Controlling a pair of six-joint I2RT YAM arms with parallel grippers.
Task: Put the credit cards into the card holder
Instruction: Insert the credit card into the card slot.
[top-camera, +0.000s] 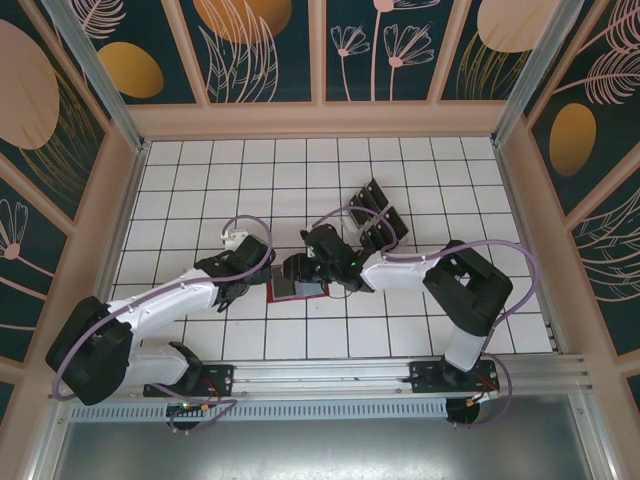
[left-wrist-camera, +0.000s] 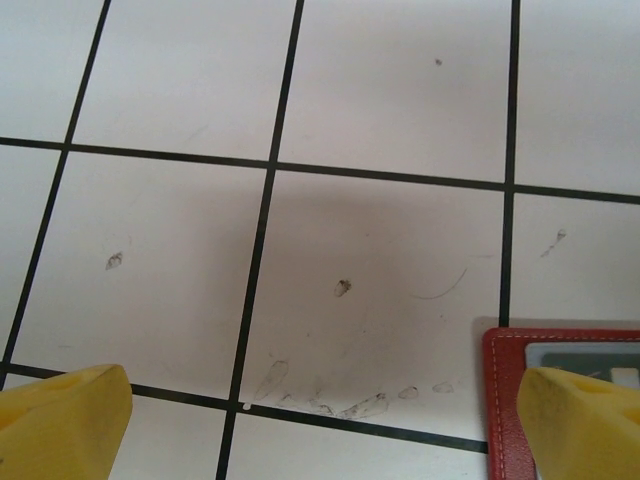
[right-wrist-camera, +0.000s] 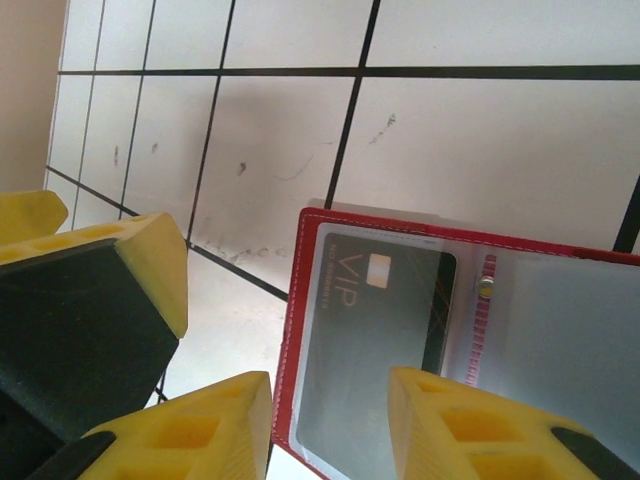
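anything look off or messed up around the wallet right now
Nothing much stands out. The wallet lies open and flat on the table, with one black card sitting straight in its clear pocket. The only oddity is a line of small scuffs on the tile beside the wallet.

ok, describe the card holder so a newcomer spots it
On the white gridded table, look at the middle of its near half. The card holder lies open there: flat, red-edged, a VIP card under its clear sleeve. The black cards sit further back.
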